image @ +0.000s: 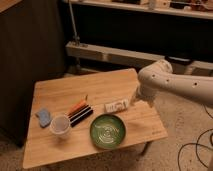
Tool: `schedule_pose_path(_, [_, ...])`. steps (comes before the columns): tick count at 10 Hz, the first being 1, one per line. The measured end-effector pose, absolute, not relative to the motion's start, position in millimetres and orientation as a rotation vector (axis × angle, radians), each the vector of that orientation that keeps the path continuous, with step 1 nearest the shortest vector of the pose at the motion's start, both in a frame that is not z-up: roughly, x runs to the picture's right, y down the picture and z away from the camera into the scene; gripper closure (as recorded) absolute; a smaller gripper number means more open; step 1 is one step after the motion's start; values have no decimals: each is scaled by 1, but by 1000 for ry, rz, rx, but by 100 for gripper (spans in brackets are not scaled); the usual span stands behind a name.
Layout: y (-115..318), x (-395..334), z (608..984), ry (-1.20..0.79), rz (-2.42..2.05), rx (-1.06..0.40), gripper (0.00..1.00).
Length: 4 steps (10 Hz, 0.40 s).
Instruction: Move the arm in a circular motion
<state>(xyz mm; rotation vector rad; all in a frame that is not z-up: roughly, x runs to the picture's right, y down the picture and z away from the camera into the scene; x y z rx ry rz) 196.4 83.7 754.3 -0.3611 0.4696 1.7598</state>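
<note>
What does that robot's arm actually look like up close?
The arm is a thick, smooth white tube with a rounded joint dotted with small dark holes. The gripper, at its tip above the wooden table on the right side, is white too. No loose cables show on it.

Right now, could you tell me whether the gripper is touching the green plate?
Apart. The camera view shows the gripper hanging over the right edge of the table, with bare wood between it and the green plate.
</note>
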Motion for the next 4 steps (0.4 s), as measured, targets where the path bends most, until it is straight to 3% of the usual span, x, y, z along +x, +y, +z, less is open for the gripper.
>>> schedule_pose_path(4, [112, 158, 759, 458, 1640, -464, 35])
